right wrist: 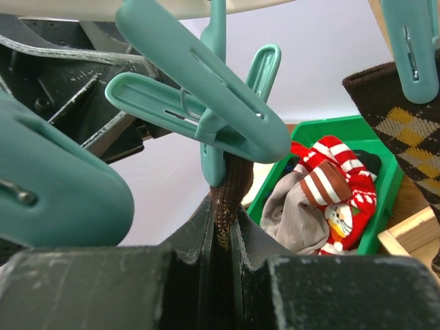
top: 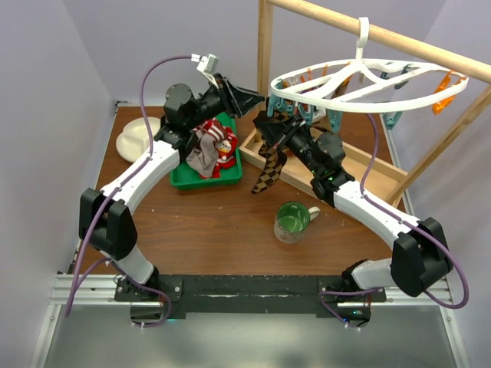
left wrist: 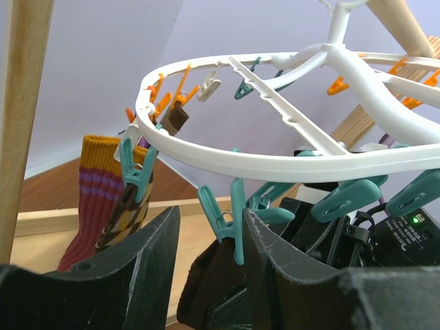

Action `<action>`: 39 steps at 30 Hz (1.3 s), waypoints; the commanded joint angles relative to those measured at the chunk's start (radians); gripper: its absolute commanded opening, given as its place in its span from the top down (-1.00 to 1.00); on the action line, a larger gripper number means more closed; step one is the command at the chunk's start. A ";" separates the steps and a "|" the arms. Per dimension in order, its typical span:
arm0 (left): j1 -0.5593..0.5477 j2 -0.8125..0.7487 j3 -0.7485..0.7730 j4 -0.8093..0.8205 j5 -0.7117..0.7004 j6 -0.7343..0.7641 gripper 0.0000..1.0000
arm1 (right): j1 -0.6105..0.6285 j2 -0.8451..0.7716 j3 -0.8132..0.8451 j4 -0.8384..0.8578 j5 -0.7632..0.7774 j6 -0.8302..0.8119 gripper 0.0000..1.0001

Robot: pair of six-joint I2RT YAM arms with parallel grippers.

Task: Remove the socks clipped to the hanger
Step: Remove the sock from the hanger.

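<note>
The white oval hanger (top: 337, 96) hangs by its hook from the wooden pole. A brown-cream checkered sock (top: 268, 165) hangs from a teal clip on its left rim. My right gripper (top: 273, 126) is shut on the top edge of this brown sock (right wrist: 224, 206), just under the teal clip (right wrist: 213, 130). My left gripper (top: 253, 100) is open, its jaws either side of that teal clip (left wrist: 232, 220) and the dark sock (left wrist: 210, 275) below it. A maroon-and-orange striped sock (left wrist: 93, 199) and a checkered sock (left wrist: 130, 210) hang clipped further along the hanger's rim (left wrist: 227, 161).
A green bin (top: 182, 182) behind the left arm holds red-and-white striped socks (right wrist: 337, 185) and a grey one. A wooden tray (top: 383, 180) lies under the hanger, a green mug (top: 293, 221) in front of it, a white plate (top: 134, 138) at far left. The wooden post (top: 265, 46) stands close by.
</note>
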 commanded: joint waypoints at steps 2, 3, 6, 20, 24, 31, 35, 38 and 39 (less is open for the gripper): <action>0.017 0.045 0.066 0.082 0.092 -0.075 0.07 | 0.003 0.001 0.050 -0.005 -0.031 0.006 0.99; 0.017 0.052 0.077 0.093 0.100 -0.081 0.07 | 0.004 -0.001 0.050 -0.007 -0.029 0.003 0.99; 0.017 0.077 0.097 0.107 0.126 -0.099 0.06 | 0.003 -0.004 0.053 -0.014 -0.028 0.001 0.99; 0.017 0.143 0.136 0.148 0.151 -0.145 0.02 | 0.003 -0.005 0.063 -0.031 -0.024 -0.013 1.00; 0.015 0.152 0.143 0.156 0.151 -0.148 -0.01 | 0.003 -0.004 0.066 -0.031 -0.026 -0.013 1.00; 0.014 0.178 0.152 0.179 0.166 -0.171 -0.01 | 0.003 -0.001 0.069 -0.034 -0.026 -0.016 1.00; 0.009 0.188 0.154 0.193 0.177 -0.176 -0.11 | 0.003 0.002 0.070 -0.034 -0.026 -0.017 1.00; 0.001 0.195 0.160 0.191 0.178 -0.178 -0.13 | 0.003 0.005 0.072 -0.033 -0.026 -0.016 1.00; -0.002 0.197 0.160 0.193 0.180 -0.178 -0.14 | 0.003 0.005 0.072 -0.033 -0.026 -0.016 1.00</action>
